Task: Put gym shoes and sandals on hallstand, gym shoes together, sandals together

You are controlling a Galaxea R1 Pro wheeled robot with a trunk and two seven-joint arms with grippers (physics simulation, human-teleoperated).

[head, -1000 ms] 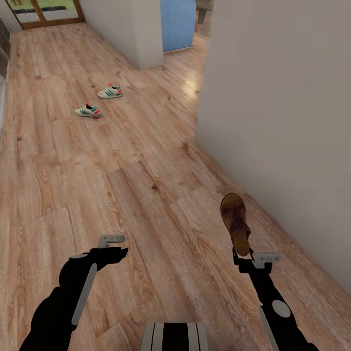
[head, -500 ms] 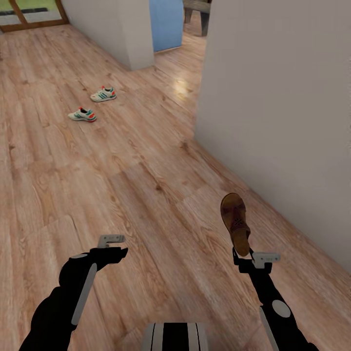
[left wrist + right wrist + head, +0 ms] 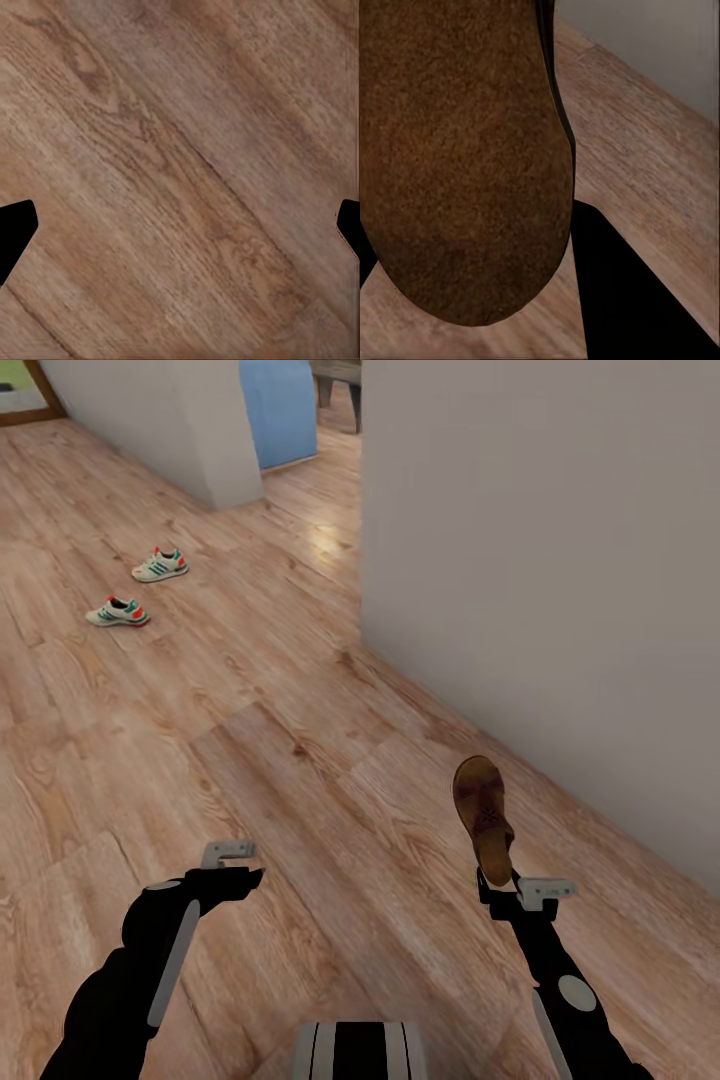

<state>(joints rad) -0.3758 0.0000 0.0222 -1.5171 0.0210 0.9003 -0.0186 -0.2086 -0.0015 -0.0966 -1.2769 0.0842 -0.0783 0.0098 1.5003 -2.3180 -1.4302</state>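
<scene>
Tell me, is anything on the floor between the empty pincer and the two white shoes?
No. In the head view, only bare corridor floor lies between the left pincer and the two gym shoes.

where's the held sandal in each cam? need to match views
Head: sandal lower right, standing up from the right claw, near the white wall.
Left wrist: not in it, just floor planks.
Right wrist: its brown sole close up.
Shared landmark: the wood-plank floor.

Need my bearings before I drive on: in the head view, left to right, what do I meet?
Nearer gym shoe → farther gym shoe → left tool → sandal held in the right tool.
</scene>
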